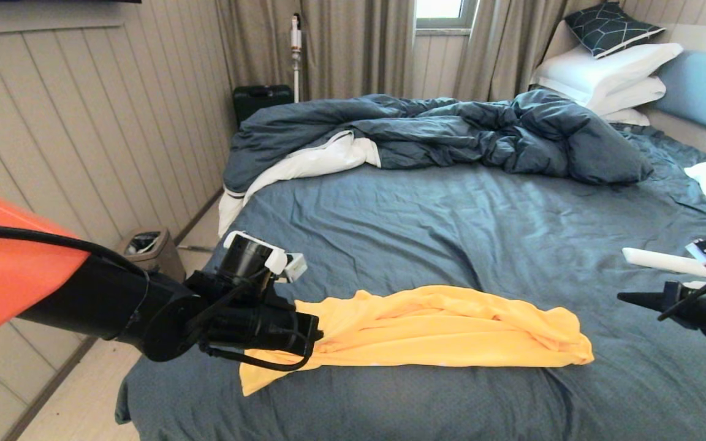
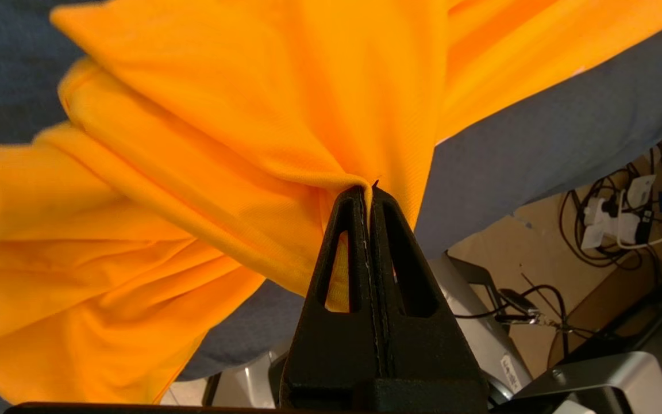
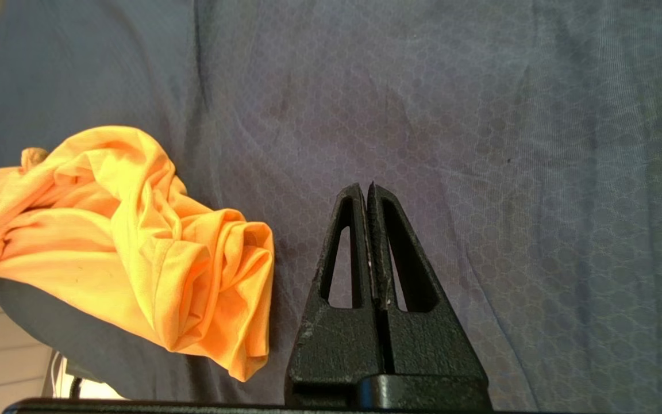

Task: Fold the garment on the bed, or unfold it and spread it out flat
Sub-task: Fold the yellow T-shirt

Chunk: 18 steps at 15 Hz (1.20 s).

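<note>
The yellow-orange T-shirt (image 1: 439,327) lies bunched in a long roll across the near part of the bed's slate-blue sheet (image 1: 451,220). My left gripper (image 1: 317,334) is shut on the shirt's left end, and a fold of the fabric (image 2: 285,138) is pinched between its tips (image 2: 368,190). At the right edge of the head view, my right gripper (image 1: 626,297) hovers just right of the shirt's other end, shut and empty (image 3: 369,188) over bare sheet. The crumpled right end of the shirt (image 3: 135,241) lies beside it, apart from it.
A rumpled dark blue duvet (image 1: 451,131) with white underside lies across the far half of the bed. White pillows (image 1: 610,76) and a light blue headboard (image 1: 705,92) are at the far right. A waste bin (image 1: 148,248) stands on the floor left of the bed.
</note>
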Tool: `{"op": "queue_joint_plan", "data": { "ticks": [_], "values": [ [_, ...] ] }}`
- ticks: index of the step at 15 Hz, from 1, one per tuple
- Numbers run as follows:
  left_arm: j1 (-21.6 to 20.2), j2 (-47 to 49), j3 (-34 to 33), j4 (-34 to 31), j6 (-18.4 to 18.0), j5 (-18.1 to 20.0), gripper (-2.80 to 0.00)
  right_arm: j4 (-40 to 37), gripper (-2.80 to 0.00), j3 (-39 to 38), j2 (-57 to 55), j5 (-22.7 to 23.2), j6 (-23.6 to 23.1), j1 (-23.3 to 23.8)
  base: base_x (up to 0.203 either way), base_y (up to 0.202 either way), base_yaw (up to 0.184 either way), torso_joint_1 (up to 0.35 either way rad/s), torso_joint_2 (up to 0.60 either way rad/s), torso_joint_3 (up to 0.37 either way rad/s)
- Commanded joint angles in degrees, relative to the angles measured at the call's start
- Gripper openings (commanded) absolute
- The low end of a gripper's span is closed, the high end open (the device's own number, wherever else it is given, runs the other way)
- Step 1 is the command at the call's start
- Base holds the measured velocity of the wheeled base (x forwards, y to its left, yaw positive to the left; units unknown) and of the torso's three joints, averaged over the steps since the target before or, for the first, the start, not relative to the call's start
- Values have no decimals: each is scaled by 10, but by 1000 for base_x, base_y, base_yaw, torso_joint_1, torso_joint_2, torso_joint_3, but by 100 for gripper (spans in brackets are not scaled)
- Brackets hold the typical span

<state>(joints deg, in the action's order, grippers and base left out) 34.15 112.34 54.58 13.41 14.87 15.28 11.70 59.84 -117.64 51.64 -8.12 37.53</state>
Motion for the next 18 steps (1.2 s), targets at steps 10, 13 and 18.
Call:
{"op": "queue_joint_plan", "data": {
  "ticks": [10,13,18],
  "values": [
    [13,36,-33,37,-1,1,0,1,-280,3,-11,3,-1,0,0,0,0,0,0,0],
    [19,5,-45,38,2,2,0,1,-280,2,-11,3,-1,0,0,0,0,0,0,0],
    [11,-99,-43,31,10,-2,0,-5,-280,3,-7,4,7,0,0,0,0,0,0,0]
  ]
}}
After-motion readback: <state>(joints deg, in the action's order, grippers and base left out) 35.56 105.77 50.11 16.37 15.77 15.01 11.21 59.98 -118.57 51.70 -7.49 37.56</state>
